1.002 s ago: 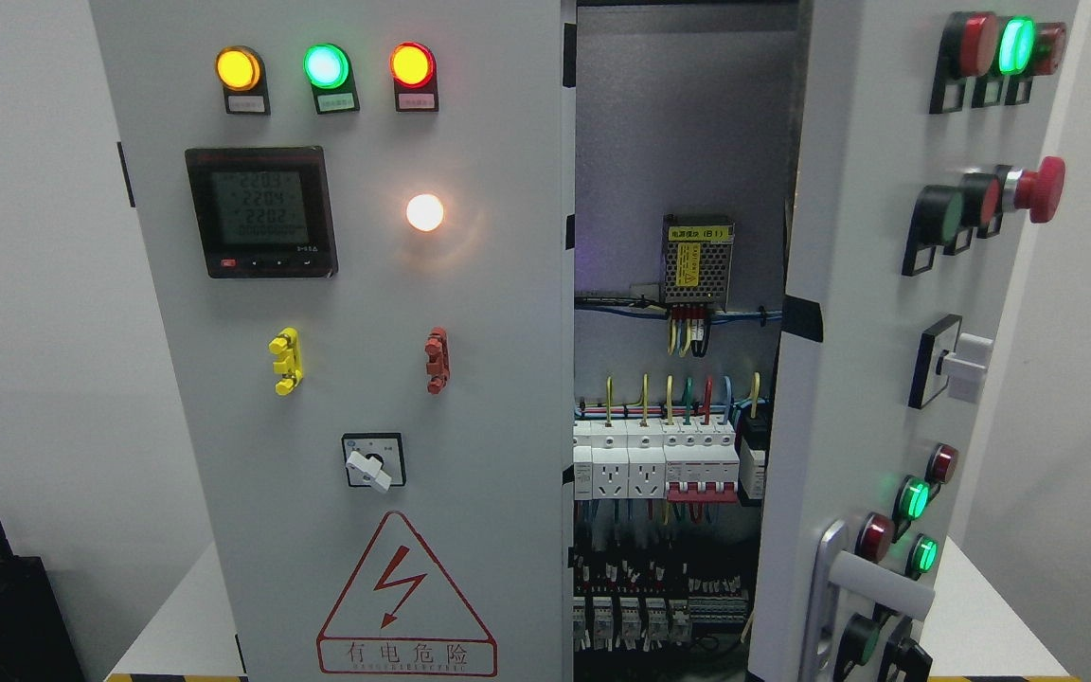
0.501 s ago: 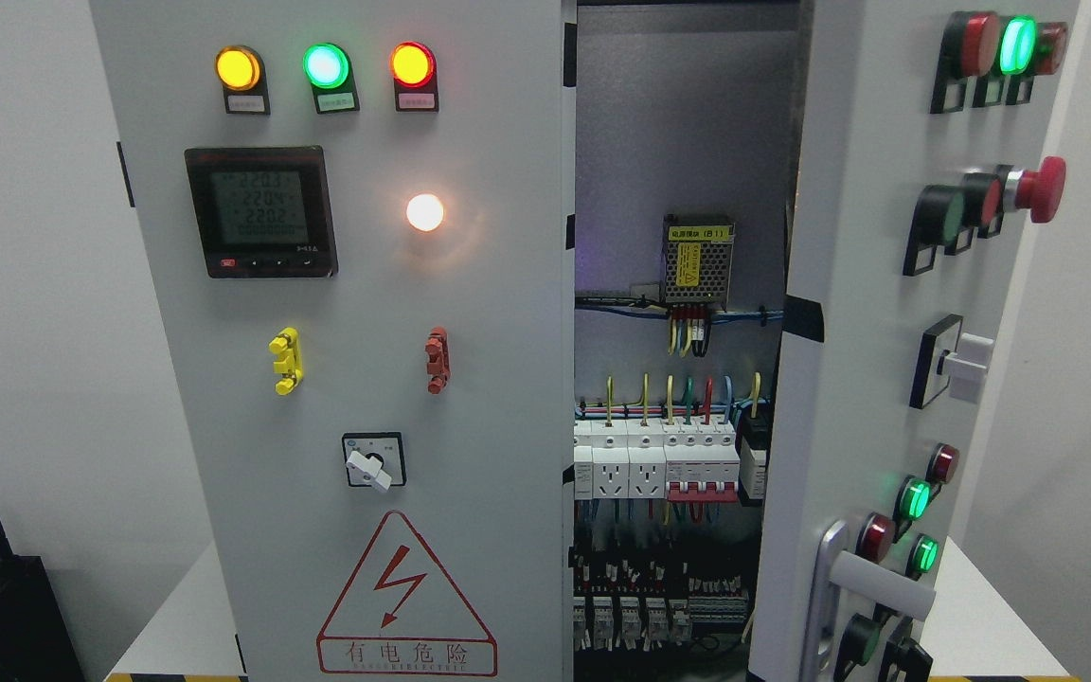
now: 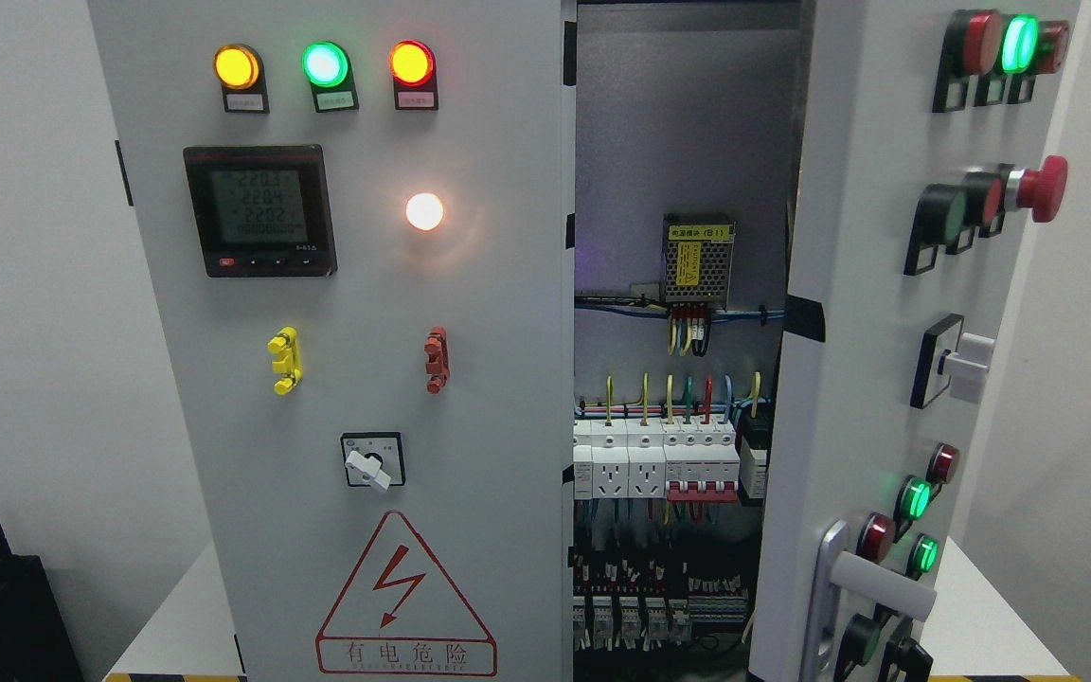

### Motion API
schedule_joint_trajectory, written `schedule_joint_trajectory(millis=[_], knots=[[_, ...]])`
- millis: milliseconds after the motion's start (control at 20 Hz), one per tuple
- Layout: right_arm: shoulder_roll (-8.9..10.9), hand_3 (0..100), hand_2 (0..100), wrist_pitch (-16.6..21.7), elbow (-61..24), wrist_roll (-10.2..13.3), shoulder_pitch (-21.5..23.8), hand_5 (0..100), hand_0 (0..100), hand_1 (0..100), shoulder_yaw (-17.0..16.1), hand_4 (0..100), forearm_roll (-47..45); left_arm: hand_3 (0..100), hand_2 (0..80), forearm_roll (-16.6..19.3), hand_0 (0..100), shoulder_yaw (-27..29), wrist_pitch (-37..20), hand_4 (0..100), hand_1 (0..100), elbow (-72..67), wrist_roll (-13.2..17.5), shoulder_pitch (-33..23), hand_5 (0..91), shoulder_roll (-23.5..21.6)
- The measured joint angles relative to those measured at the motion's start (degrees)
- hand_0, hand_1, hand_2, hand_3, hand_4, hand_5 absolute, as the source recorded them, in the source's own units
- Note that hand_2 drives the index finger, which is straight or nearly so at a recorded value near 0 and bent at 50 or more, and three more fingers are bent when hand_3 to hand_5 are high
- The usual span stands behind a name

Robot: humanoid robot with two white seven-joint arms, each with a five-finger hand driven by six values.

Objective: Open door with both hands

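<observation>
**Right cabinet door stands ajar, no hand in our view**

We see a grey electrical cabinet (image 3: 366,284) standing on a white bench (image 3: 176,616). Its left door (image 3: 470,426) is shut flat toward us and carries three lit lamps, a digital meter (image 3: 259,210), a white lamp, a rotary switch (image 3: 372,461) and a red warning triangle (image 3: 405,595). The right door (image 3: 872,313) is swung outward, angled edge-on to us, with its silver handle (image 3: 830,597) near the bottom and a red mushroom button (image 3: 1038,188) higher up. Between the two doors we look into the open interior: a power supply (image 3: 698,260) on the back wall, coloured wires, and a row of breakers (image 3: 669,464) below. Neither hand shows anywhere, so we cannot tell whether they are open or closed.
</observation>
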State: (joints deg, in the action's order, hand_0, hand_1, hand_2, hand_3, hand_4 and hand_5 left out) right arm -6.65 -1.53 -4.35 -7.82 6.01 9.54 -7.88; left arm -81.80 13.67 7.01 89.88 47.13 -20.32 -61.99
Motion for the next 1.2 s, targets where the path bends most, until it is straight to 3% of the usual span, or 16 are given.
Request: schedule_joint_trajectory(millis=[200,451,952,1102,1202], knots=[[-0.05,0,0,0.0,0.0,0.0,0.0,0,0,0,0.0,0,0.0,0,0.0,-5.0,0,2.4,2.5,3,0,1.7,2.9,4.2,0.0,-7.0],[-0.12,0,0,0.0,0.0,0.0,0.0,0,0,0,0.0,0,0.0,0,0.0,-9.2,0,4.5,4.6,3,0,3.2,3.9,8.6,0.0,-14.0],[-0.17,0,0,0.0,0.0,-0.1,0.0,0,0,0,0.0,0,0.0,0,0.0,-12.8,0,5.7,4.8,3,0,6.5,4.2,12.5,0.0,-20.3],[-0.18,0,0,0.0,0.0,-0.1,0.0,0,0,0,0.0,0,0.0,0,0.0,-13.1,0,1.8,4.8,3,0,7.2,4.3,19.1,0.0,-20.9],[-0.19,0,0,0.0,0.0,-0.1,0.0,0,0,0,0.0,0,0.0,0,0.0,-12.4,0,-3.3,4.9,3,0,7.5,4.4,27.0,0.0,-20.5]])
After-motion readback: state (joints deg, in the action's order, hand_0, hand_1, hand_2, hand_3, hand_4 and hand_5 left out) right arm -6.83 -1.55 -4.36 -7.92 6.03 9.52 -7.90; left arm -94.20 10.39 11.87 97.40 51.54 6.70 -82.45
